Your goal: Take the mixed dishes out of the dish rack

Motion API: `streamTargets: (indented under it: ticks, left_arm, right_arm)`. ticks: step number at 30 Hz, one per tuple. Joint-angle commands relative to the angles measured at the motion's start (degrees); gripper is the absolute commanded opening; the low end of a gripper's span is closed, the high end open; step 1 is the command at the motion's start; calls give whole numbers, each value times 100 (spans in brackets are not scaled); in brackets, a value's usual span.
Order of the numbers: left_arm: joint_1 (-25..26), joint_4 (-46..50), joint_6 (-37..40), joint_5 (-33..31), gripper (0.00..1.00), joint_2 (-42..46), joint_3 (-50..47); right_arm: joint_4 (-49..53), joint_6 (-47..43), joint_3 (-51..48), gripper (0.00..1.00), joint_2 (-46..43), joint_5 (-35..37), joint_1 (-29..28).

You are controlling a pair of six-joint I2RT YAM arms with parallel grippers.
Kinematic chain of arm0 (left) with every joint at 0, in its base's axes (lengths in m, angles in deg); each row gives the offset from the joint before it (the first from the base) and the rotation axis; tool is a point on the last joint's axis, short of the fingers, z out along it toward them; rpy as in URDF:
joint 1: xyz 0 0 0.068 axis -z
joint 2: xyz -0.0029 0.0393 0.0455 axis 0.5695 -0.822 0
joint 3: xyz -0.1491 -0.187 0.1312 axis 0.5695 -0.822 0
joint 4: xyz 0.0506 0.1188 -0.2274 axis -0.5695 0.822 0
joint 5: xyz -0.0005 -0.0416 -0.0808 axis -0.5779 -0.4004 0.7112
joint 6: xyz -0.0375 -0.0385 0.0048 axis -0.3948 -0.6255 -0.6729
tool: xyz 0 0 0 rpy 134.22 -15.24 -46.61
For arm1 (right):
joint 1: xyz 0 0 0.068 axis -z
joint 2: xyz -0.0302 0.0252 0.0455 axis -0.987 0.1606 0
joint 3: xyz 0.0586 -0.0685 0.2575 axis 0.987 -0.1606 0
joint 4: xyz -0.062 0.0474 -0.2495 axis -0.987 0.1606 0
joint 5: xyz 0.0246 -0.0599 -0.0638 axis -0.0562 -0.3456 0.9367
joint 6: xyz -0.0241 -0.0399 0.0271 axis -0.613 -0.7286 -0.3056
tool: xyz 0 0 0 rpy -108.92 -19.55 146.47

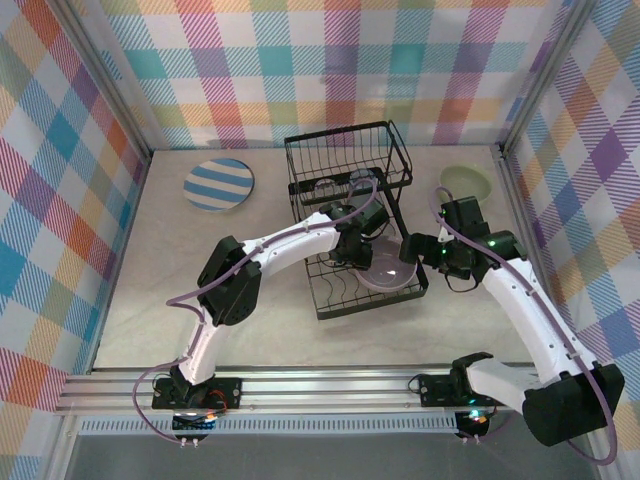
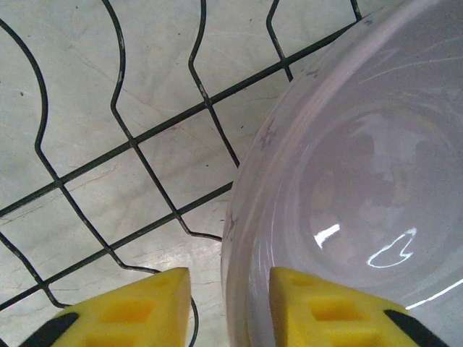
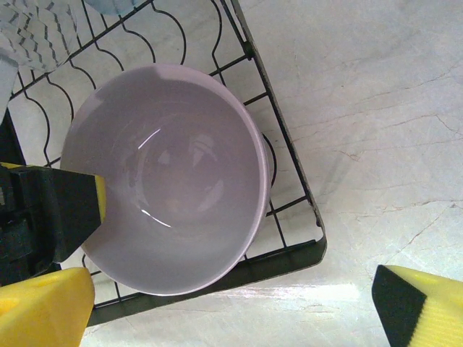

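Left wrist view: grasping step, the left tool, narrow, straddles the rim of the lavender bowl in the dish rack's near-right corner, not yet pinching. The right tool gapes wide beside that corner. Next probably: pinch, lift clear of the wires

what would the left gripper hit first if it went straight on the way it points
Most likely the lavender bowl, whose rim the left gripper straddles. The dish rack wires lie beyond it, though depth is unclear.
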Motion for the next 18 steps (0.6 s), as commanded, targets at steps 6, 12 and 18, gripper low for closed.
streamTargets:
  ticks: [6,12,18]
  left_arm:
    - [2,-102,-163,141,10,-96,95]
    - [-13,-93,-216,174,0,-42,52]
    - [-24,-111,-275,95,0,207,81]
  right_arm:
    - [175,-117,-39,99,-212,-64,29]
    - [175,-104,-77,99,-304,-95,28]
    - [188,-127,-81,99,-255,-78,29]
